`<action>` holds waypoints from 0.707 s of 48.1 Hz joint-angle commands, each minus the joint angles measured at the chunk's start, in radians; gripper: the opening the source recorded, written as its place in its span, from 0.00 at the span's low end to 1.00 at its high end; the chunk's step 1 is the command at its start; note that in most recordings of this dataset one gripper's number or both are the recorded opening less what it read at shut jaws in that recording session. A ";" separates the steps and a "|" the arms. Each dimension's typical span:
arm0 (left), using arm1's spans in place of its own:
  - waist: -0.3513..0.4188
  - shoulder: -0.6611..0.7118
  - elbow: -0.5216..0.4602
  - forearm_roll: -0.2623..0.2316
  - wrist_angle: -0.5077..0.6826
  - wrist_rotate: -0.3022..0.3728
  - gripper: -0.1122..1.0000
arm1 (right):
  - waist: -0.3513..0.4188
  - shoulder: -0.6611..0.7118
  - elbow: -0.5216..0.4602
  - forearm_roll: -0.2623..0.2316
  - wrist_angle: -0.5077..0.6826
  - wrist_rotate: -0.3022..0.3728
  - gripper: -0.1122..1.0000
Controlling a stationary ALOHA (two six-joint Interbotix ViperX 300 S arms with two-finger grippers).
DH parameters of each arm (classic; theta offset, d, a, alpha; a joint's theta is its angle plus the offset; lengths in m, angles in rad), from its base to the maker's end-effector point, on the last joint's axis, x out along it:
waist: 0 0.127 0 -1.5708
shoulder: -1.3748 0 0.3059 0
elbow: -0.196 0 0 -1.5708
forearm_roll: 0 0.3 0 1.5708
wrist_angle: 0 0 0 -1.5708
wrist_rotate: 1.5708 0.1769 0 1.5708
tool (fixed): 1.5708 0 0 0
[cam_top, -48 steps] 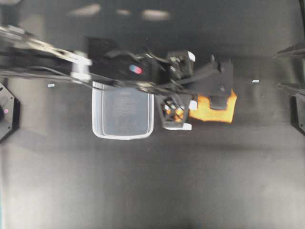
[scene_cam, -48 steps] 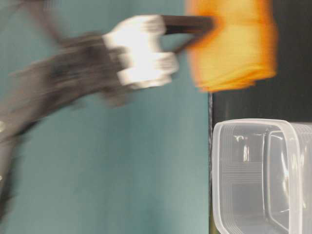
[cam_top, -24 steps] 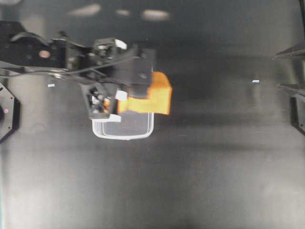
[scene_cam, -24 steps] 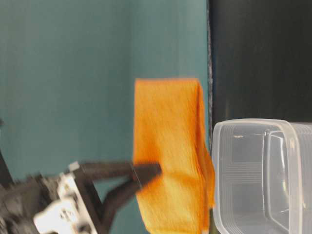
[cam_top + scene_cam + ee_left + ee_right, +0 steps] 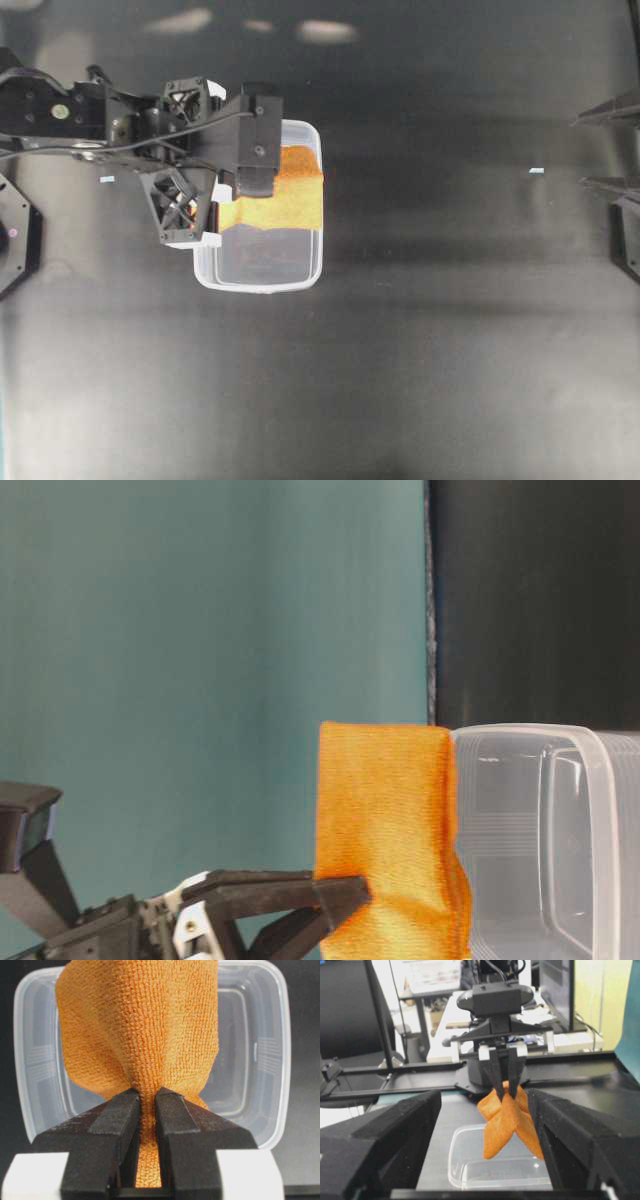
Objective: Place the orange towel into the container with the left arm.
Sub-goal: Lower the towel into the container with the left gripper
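Observation:
My left gripper (image 5: 252, 190) is shut on the orange towel (image 5: 292, 197) and holds it hanging over the far half of the clear container (image 5: 258, 287). In the left wrist view the jaws (image 5: 147, 1097) pinch a bunched fold of the towel (image 5: 140, 1025), with the container (image 5: 281, 1060) below it. In the table-level view the towel (image 5: 385, 830) hangs just above the container's rim (image 5: 600, 810). In the right wrist view the towel (image 5: 505, 1120) dangles over the container (image 5: 462, 1160). My right gripper (image 5: 606, 145) is open and empty at the right edge.
The container stands on a black table (image 5: 430, 350). A small white scrap (image 5: 536, 171) lies at the right and another (image 5: 107, 179) at the left. Black arm bases sit at both side edges.
My left gripper has carried the towel leftward from right of the container to over it, and the towel has not been lowered. The right arm has not moved.

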State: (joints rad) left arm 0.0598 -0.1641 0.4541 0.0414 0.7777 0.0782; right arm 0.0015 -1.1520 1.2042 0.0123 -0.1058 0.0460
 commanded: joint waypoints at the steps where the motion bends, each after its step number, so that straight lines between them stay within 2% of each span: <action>1: 0.003 0.005 -0.006 0.003 -0.011 0.000 0.16 | 0.003 0.005 -0.008 0.003 -0.006 0.002 0.72; 15: 0.011 0.029 0.003 0.003 -0.028 0.000 0.16 | 0.003 0.005 -0.008 0.003 -0.015 0.002 0.72; 18: 0.014 0.034 0.008 0.003 -0.035 -0.002 0.20 | 0.003 0.005 -0.008 0.003 -0.015 0.002 0.72; 29: 0.014 0.041 0.005 0.003 -0.055 -0.020 0.77 | 0.002 0.005 -0.008 0.005 -0.015 0.002 0.72; 32: 0.015 0.040 0.002 0.003 -0.067 -0.021 0.89 | 0.003 0.005 -0.008 0.005 -0.015 0.002 0.72; 34: 0.014 0.032 -0.003 0.003 -0.071 -0.021 0.92 | 0.003 0.005 -0.008 0.003 -0.015 0.002 0.72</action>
State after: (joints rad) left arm 0.0767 -0.1150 0.4725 0.0414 0.7225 0.0598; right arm 0.0015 -1.1520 1.2042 0.0123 -0.1104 0.0460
